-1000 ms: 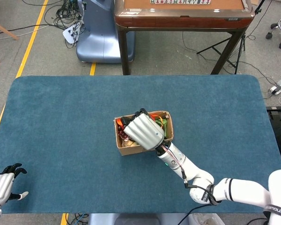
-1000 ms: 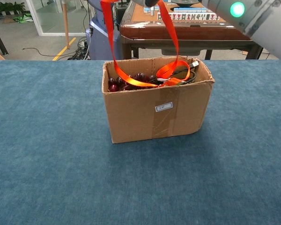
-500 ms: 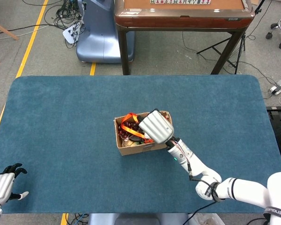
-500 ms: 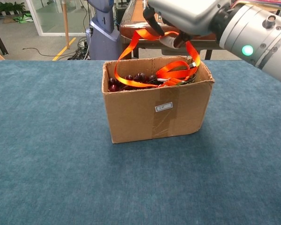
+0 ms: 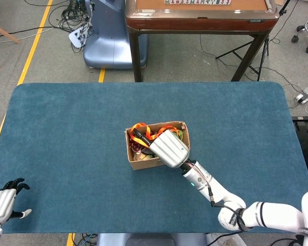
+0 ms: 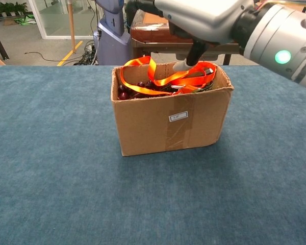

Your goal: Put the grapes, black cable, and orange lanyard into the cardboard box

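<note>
The cardboard box (image 5: pixel 143 160) (image 6: pixel 171 122) stands upright mid-table. The orange lanyard (image 5: pixel 141 128) (image 6: pixel 160 77) lies piled in it, with loops rising just above the rim. Dark red grapes (image 6: pixel 126 92) fill the box's left side. A bit of black cable (image 6: pixel 208 81) shows at its right end. My right hand (image 5: pixel 168 147) (image 6: pixel 194 18) hovers low over the box with fingers apart; one fingertip (image 6: pixel 182 65) touches the lanyard, and nothing is gripped. My left hand (image 5: pixel 3 201) rests open at the table's near left corner, far from the box.
The blue cloth table (image 5: pixel 66 133) has bare room all around the box. Behind it stand a wooden mahjong table (image 5: pixel 200 18), a grey-blue machine base (image 5: pixel 110 41) and floor cables (image 5: pixel 74 20).
My right hand has come down over the box, taking the lanyard from hanging high above it to lying piled inside. The left hand has not moved.
</note>
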Robot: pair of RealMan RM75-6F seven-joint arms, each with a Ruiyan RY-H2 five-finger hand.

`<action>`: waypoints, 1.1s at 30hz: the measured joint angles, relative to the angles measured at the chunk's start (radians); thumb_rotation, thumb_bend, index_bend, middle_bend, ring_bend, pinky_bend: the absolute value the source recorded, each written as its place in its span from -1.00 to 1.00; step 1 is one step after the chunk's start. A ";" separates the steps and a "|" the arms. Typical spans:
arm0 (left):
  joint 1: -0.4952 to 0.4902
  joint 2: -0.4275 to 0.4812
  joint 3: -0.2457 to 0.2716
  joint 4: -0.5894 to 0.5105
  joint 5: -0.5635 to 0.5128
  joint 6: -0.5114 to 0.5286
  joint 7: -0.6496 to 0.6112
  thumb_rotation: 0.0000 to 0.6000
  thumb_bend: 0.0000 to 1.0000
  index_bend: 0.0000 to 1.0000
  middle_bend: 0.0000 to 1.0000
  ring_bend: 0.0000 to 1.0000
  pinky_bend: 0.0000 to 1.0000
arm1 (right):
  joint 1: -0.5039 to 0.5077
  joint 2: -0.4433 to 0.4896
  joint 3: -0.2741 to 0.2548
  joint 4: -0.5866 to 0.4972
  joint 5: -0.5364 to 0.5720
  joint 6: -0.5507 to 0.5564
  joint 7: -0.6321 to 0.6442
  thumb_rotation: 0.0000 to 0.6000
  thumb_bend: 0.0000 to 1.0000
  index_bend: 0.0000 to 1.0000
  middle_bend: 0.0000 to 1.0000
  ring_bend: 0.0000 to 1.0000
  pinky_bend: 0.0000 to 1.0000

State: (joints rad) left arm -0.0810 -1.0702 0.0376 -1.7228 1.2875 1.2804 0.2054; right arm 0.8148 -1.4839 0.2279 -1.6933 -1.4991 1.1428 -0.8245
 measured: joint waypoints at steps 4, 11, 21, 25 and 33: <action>0.003 0.005 0.001 -0.012 0.015 0.014 0.001 1.00 -0.98 -0.32 -0.65 -0.68 -0.27 | -0.032 0.043 -0.019 -0.072 -0.025 0.041 -0.047 1.00 -1.00 -0.62 0.87 0.86 1.00; 0.009 0.018 0.003 -0.036 0.044 0.041 -0.003 1.00 -0.98 -0.32 -0.65 -0.68 -0.27 | -0.142 0.149 -0.075 -0.194 -0.072 0.155 -0.156 1.00 -1.00 -0.12 0.79 0.77 1.00; 0.014 0.014 0.003 -0.040 0.121 0.089 -0.018 1.00 -0.98 -0.32 -0.65 -0.68 -0.27 | -0.347 0.277 -0.156 -0.210 -0.192 0.401 -0.048 1.00 -1.00 -0.09 0.66 0.66 0.96; 0.014 0.005 -0.003 -0.028 0.153 0.114 -0.043 1.00 -0.98 -0.32 -0.65 -0.68 -0.26 | -0.430 0.309 -0.182 -0.182 -0.208 0.479 0.028 1.00 -1.00 -0.09 0.53 0.54 0.83; 0.011 0.001 -0.022 -0.011 0.201 0.156 -0.096 1.00 -0.98 -0.32 -0.65 -0.68 -0.26 | -0.555 0.316 -0.217 -0.124 -0.224 0.590 0.152 1.00 -1.00 -0.09 0.16 0.13 0.31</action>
State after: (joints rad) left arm -0.0702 -1.0695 0.0154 -1.7340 1.4882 1.4369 0.1089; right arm 0.2600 -1.1677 0.0107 -1.8173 -1.7234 1.7323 -0.6725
